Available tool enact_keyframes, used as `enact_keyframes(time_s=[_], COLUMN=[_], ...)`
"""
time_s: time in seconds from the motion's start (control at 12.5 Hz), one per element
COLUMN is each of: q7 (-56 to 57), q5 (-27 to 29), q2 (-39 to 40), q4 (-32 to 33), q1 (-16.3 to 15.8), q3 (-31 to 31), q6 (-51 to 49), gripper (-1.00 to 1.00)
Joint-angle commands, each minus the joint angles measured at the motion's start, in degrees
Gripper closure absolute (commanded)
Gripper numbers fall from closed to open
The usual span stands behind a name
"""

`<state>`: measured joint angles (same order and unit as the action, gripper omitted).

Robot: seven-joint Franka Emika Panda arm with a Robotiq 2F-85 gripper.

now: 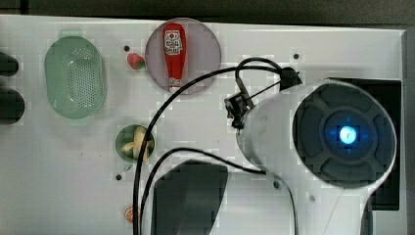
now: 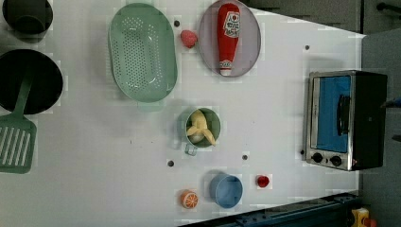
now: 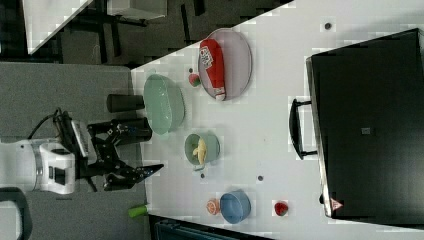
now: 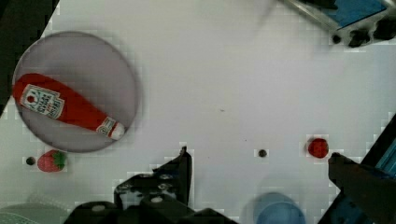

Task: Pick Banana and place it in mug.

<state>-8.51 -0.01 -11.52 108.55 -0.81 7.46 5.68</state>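
Banana already in the mug, claw spread and empty.
The banana [image 2: 200, 126] lies inside the mug [image 2: 215, 118] at the left view's centre; the claw [image 3: 137, 157], wide open, hangs high over the table [image 2: 94, 189]; a careless sweep could tip the mug.

The light is bright and even on the white table [image 2: 94, 189], and it seems to come from above, because the shadows are short and soft. In the left view the blue cup [image 2: 226, 190] and the mug [image 2: 203, 127] throw only a faint grey shadow to the left view's left. All pictures are blocky, with square compression marks around the edges of things. In the top view the arm's blue light [image 1: 347, 134] glows strongly. In the wrist view the blue cup [image 4: 275, 210] is out of focus, and the dark gripper [image 4: 261, 172] fingers look soft.
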Motion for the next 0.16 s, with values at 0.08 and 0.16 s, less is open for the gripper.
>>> enact_keyframes(time_s=[0.08, 0.16], q7=[-0.6, -0.6], q5=[-0.5, -0.5], q2=[0.4, 0.5], q4=[-1.7, -1.6], q1=[-1.5, -1.5], q3=[-3.0, -3.0], q6=[0.2, 0.2], gripper=[-1.00, -1.00])
